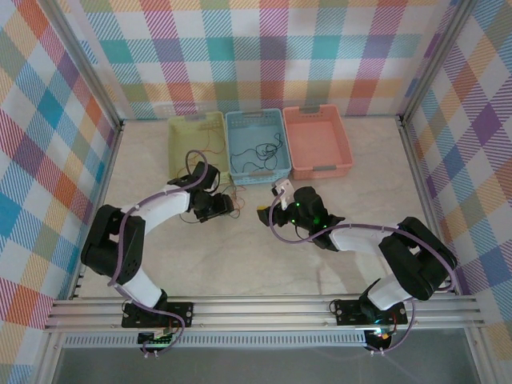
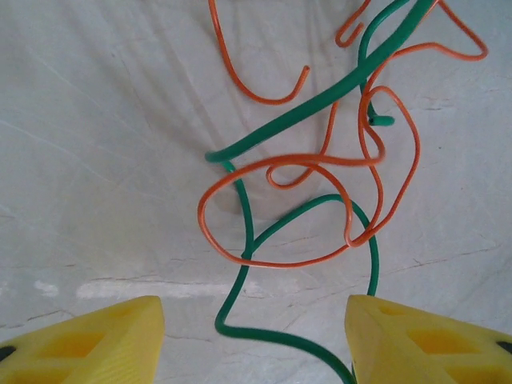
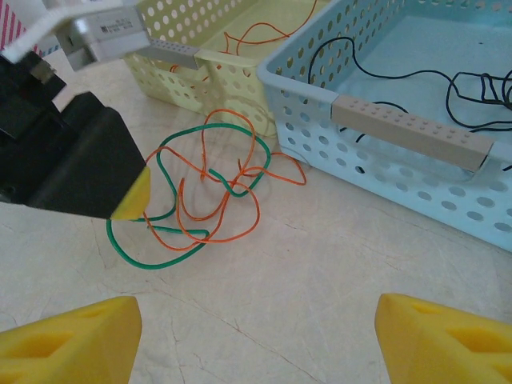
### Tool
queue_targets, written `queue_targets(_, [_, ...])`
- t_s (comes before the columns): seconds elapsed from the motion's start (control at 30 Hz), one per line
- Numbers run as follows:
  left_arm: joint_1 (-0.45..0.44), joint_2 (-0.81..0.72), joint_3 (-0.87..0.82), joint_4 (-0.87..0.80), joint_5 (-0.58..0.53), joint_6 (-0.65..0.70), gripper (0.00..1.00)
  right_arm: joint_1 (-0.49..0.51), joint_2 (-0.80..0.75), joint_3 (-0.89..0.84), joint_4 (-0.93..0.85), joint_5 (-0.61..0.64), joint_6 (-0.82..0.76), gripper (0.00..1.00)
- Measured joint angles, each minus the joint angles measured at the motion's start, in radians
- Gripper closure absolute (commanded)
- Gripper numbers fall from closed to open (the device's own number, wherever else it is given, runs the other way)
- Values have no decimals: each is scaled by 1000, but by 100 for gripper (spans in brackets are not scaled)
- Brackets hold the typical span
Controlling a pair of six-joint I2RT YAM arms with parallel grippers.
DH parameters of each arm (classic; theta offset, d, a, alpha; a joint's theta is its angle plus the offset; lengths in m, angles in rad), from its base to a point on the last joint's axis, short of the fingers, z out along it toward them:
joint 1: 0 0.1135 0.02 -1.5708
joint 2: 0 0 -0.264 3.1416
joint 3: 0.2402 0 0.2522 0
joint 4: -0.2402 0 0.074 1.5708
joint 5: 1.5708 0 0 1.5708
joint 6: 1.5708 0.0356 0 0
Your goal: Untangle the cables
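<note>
While only the right waits with jaws apart, left gripper (image 2: 256,340) should pinch the green wire (image 2: 320,100) alone, clear of the orange wire (image 2: 296,262), and right gripper (image 3: 256,336) anchor orange beside the blue basket (image 3: 384,176).

Left basket (image 1: 174,148), middle basket (image 1: 254,114), right basket (image 1: 316,140) in a row, upper centre — cables (image 3: 216,186) on the table (image 1: 264,264) just below the first two.
</note>
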Motion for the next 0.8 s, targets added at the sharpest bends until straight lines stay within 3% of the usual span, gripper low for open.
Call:
queue_targets(0.3, [-20, 19, 11, 3, 2, -2, 64, 0, 0, 0, -1, -1, 0, 23])
queue_targets(0.57, [-29, 3, 10, -2, -20, 17, 100, 0, 0, 0, -1, -1, 0, 23])
queue_targets(0.8, [-31, -52, 10, -4, -28, 46, 100, 0, -5, -8, 7, -6, 0, 24])
